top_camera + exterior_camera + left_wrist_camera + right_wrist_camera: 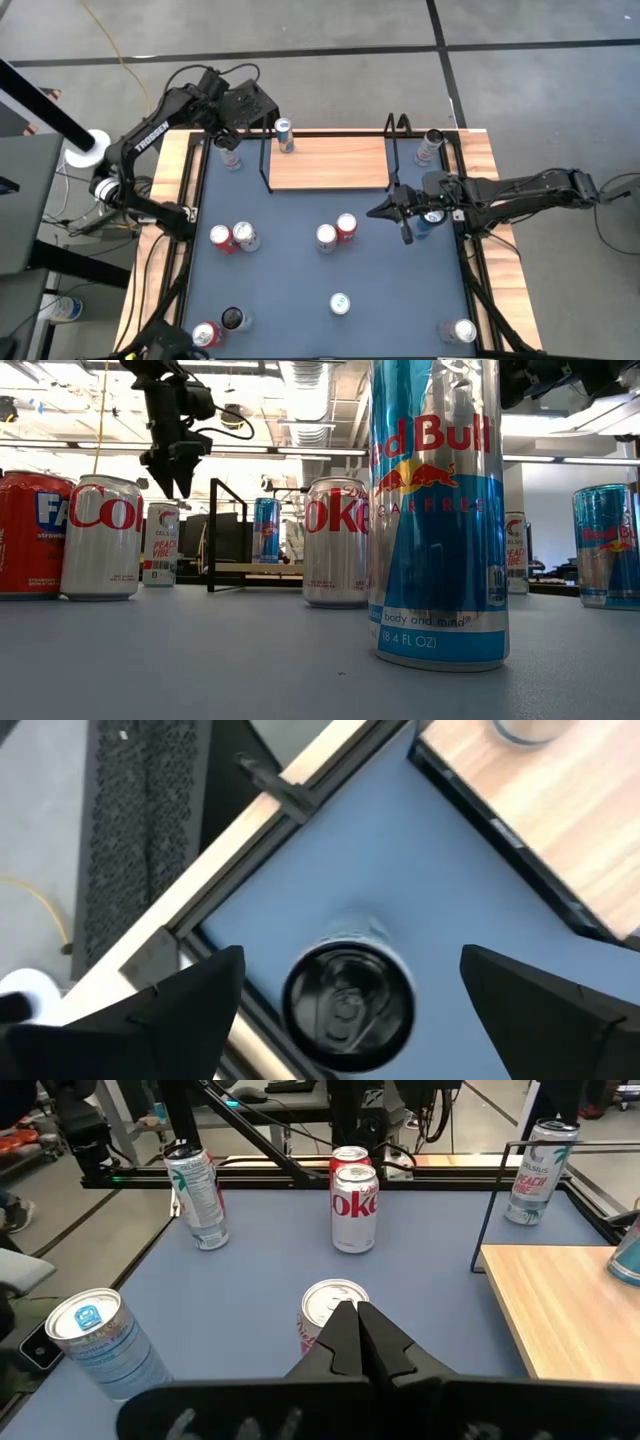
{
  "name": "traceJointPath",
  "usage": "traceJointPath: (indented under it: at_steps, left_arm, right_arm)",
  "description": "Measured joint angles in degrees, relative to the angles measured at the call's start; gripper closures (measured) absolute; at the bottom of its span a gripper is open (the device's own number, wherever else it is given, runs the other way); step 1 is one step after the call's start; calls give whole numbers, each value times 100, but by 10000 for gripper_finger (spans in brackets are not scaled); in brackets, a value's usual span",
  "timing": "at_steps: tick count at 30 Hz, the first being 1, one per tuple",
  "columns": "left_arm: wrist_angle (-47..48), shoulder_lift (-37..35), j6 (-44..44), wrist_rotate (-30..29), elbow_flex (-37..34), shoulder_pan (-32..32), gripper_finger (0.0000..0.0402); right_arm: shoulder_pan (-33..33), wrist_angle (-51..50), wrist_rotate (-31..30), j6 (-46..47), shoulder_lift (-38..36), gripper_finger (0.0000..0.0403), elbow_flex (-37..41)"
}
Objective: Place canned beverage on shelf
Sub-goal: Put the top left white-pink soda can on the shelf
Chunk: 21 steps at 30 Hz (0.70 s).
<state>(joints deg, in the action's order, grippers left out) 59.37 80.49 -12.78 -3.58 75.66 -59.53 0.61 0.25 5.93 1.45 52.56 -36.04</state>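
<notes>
High view, looking straight down: a dark-blue tabletop (300,290) with a light-wood shelf (330,162) lying along its far edge, framed at each end by thin black wire. One blue and silver can (285,135) stands upright on the shelf's far left corner, just inside the left wire frame (266,160). The left gripper (228,128) hovers at the table's far left corner, just beside that shelf end, over a dark-topped Celsius can (231,155) that stands on the blue surface, off the shelf. From the left wrist view, its two dark fingers (190,1000) stand wide apart on either side of this can's black lid (348,1010), touching nothing, and the rim of the shelved can (528,730) shows on the wood beyond. The right gripper (378,211) reaches in from the right side of the table, in front of the shelf's right end, its fingers pressed together and holding nothing; the right wrist view shows them closed to a point above a silver-topped can (333,1312). Other cans are scattered over the table, among them a silver Coke can paired with a red one (336,232) near the middle. The low view shows a tall blue Red Bull can (436,510) close to the camera.
</notes>
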Motion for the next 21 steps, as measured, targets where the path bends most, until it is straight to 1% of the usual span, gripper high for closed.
traceJointPath:
  at_steps: [5, 9, 12, 21]
  left_arm:
    - [23, 121, 197, -70, -27, 2, 40]
    - [17, 210, 230, -350, -207, 0, 40]
    - [49, 221, 239, -434, -387, 0, 40]
    - [12, 219, 296, -430, -474, 0, 40]
  right_arm:
    - [-40, 0, 0, 2, 0, 403, 0]
    - [-40, 0, 0, 4, 0, 403, 0]
    - [-40, 0, 0, 4, 0, 403, 0]
    - [-40, 0, 0, 7, 0, 403, 0]
